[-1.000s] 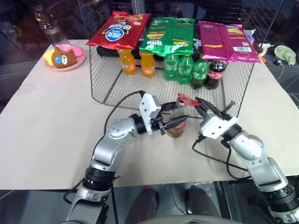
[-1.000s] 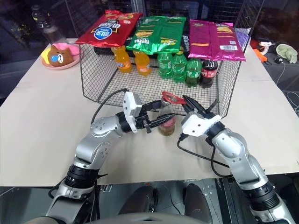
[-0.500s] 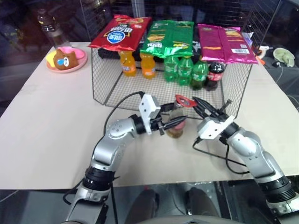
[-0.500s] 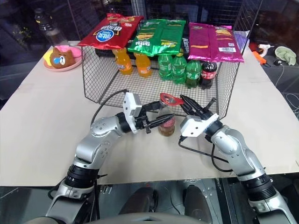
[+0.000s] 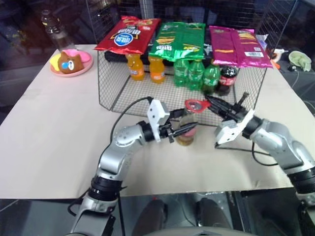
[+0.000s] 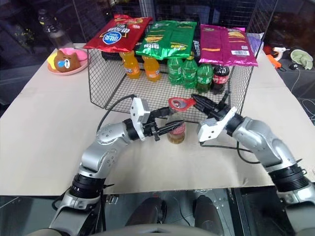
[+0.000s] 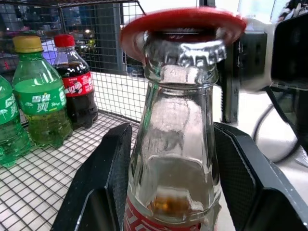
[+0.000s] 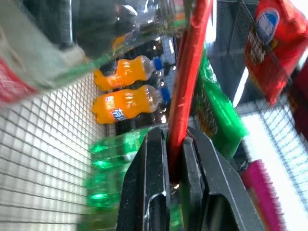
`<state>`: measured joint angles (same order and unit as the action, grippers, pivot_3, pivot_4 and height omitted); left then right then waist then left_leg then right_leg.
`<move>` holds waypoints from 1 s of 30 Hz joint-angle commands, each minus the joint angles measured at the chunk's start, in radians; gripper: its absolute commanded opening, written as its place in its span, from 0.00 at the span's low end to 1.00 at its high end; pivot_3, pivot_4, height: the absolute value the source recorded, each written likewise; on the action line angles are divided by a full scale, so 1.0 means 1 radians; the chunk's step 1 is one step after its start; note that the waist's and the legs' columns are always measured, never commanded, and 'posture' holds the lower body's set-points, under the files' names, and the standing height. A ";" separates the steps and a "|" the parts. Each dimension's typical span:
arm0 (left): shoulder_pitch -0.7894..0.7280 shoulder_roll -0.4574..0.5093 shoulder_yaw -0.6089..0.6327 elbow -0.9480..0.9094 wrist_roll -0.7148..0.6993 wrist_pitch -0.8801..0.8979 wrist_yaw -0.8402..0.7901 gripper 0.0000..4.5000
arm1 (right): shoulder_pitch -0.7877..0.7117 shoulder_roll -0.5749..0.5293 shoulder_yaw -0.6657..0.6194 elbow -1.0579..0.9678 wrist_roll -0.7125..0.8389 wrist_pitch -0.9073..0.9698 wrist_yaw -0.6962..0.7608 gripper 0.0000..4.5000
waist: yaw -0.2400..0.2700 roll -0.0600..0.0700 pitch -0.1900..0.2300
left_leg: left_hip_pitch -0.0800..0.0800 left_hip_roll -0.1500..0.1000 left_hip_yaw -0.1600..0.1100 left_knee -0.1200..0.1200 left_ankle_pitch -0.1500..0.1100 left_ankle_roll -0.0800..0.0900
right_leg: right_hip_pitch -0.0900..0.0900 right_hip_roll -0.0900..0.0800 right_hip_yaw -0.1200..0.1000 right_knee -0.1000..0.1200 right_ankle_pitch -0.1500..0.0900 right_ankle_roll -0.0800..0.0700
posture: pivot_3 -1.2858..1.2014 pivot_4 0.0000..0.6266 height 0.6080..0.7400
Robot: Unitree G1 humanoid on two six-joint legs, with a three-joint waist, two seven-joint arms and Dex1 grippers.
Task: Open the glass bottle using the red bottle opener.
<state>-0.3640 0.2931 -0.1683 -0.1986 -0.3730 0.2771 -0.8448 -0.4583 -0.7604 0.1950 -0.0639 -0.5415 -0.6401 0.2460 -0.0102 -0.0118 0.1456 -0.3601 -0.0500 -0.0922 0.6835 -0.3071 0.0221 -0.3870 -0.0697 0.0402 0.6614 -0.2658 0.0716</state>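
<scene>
**Opener seated on the bottle cap**

One glass bottle (image 5: 185, 132) stands upright on the table (image 5: 59, 137), near the middle of its front half and just in front of the wire basket (image 5: 123, 91). The left gripper (image 5: 189, 129) has its two black fingers (image 7: 108, 168) set on either side of the bottle's shoulder and label, clamped against the glass — the metal crown cap is on the neck. One red bottle opener (image 5: 197, 105) lies roughly level across the top of the bottle, its rounded head with the cut-out hole over the cap. The right gripper (image 5: 212, 102) pinches the opener's narrow handle, fingers closed tight on it, as the right wrist view shows.

The basket sits toward the table's back edge. Inside it stand six plastic bottles in a row: two orange soda bottles (image 5: 134, 66), three green bottles (image 5: 196, 73) and one dark cola bottle (image 5: 227, 77) with a red cap. Across its top rim lie three snack bags — one red (image 5: 127, 33), one green (image 5: 177, 38), one magenta (image 5: 236, 43).

Near the table's back left corner is one pink plate (image 5: 81, 68) holding a brown bear-faced item (image 5: 68, 62). Behind it stands one clear plastic bottle (image 5: 51, 27).
</scene>
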 commanded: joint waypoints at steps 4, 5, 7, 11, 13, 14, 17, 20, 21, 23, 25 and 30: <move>0.002 -0.008 -0.017 -0.003 -0.003 0.004 0.002 0.47 | -0.053 -0.029 -0.056 0.008 -0.047 -0.037 -0.024 0.00 | -0.001 0.000 0.000 | -0.002 0.000 0.000 -0.001 0.000 0.000 | -0.002 0.000 0.000 -0.001 0.000 0.000 | 0.52 0.24 1.00; 0.003 -0.009 -0.017 -0.005 -0.004 0.004 0.003 0.47 | -0.046 -0.026 -0.061 0.010 -0.045 -0.031 -0.027 0.00 | -0.001 0.000 0.000 | -0.002 0.000 0.000 -0.001 0.000 0.000 | -0.002 0.000 0.000 -0.001 0.000 0.000 | 0.52 0.24 1.00; 0.007 -0.009 -0.017 -0.008 -0.006 0.004 0.001 0.47 | -0.031 -0.015 -0.076 0.011 -0.038 -0.016 -0.043 0.00 | 0.000 0.000 0.000 | -0.002 0.000 0.000 -0.001 0.000 0.000 | -0.002 0.000 0.000 -0.001 0.000 0.000 | 0.52 0.24 1.00; 0.013 -0.007 -0.015 -0.012 -0.010 0.005 -0.002 0.47 | 0.002 0.029 -0.127 -0.001 0.008 0.036 -0.079 0.00 | 0.000 0.000 0.000 | -0.002 0.000 0.001 -0.002 0.000 0.000 | -0.003 0.000 0.001 -0.001 0.000 0.000 | 0.52 0.24 1.00; 0.014 -0.006 -0.015 -0.013 -0.010 0.005 -0.003 0.47 | 0.020 0.045 -0.141 -0.004 0.036 0.045 -0.078 0.00 | 0.000 0.000 0.001 | -0.002 0.000 0.000 -0.002 0.000 0.000 | -0.003 0.000 0.001 -0.001 0.000 0.000 | 0.52 0.24 1.00; 0.016 -0.005 -0.016 -0.014 -0.010 0.006 -0.003 0.47 | 0.032 0.062 -0.154 -0.013 0.063 0.059 -0.081 0.00 | 0.000 0.000 0.001 | -0.002 0.000 0.001 -0.002 0.000 0.000 | -0.003 0.000 0.001 -0.001 0.000 0.000 | 0.52 0.24 1.00; 0.019 -0.003 -0.016 -0.020 -0.014 0.008 -0.005 0.47 | 0.060 0.105 -0.180 -0.047 0.135 0.090 -0.073 0.00 | -0.001 0.000 0.001 | -0.002 0.000 0.001 -0.002 0.000 0.000 | -0.003 0.000 0.001 -0.001 0.000 0.000 | 0.52 0.24 1.00; 0.019 -0.001 -0.016 -0.020 -0.015 0.009 -0.005 0.47 | 0.080 0.136 -0.190 -0.072 0.163 0.119 -0.067 0.00 | -0.001 0.000 0.001 | -0.002 0.001 0.001 -0.003 0.000 0.000 | -0.003 0.000 0.001 -0.001 0.000 0.000 | 0.52 0.24 1.00; 0.020 -0.001 -0.016 -0.020 -0.015 0.008 -0.005 0.47 | 0.091 0.145 -0.189 -0.075 0.164 0.131 -0.065 0.00 | 0.000 0.000 0.001 | -0.002 0.001 0.000 -0.003 0.000 0.000 | -0.003 0.000 0.001 -0.001 0.000 0.000 | 0.52 0.24 1.00; 0.021 -0.001 -0.017 -0.020 -0.015 0.008 -0.005 0.47 | 0.108 0.161 -0.190 -0.078 0.163 0.149 -0.066 0.00 | 0.000 0.000 0.001 | -0.002 0.000 0.000 -0.003 0.000 0.000 | -0.003 0.000 0.001 -0.001 0.000 0.000 | 0.52 0.24 1.00; 0.022 -0.001 -0.016 -0.022 -0.015 0.007 -0.005 0.47 | 0.125 0.172 -0.191 -0.079 0.155 0.163 -0.071 0.00 | 0.000 0.001 0.001 | -0.002 0.000 0.000 -0.003 0.000 0.000 | -0.003 0.000 0.001 -0.001 0.000 0.000 | 0.52 0.24 1.00; 0.026 -0.003 -0.012 -0.027 -0.025 0.009 -0.004 0.70 | 0.167 0.198 -0.190 -0.074 0.158 0.181 -0.071 0.00 | -0.002 0.002 0.002 | -0.002 0.000 0.001 -0.003 0.000 0.000 | -0.003 0.000 0.001 -0.002 0.000 0.000 | 0.52 0.24 1.00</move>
<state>-0.3375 0.2890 -0.1741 -0.2097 -0.3891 0.2864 -0.8464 -0.2903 -0.5623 0.0309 -0.1088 -0.3975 -0.4595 0.1872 -0.0120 -0.0101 0.1475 -0.3632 -0.0496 -0.0910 0.6802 -0.3071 0.0221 -0.3909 -0.0698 0.0416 0.6600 -0.2659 0.0714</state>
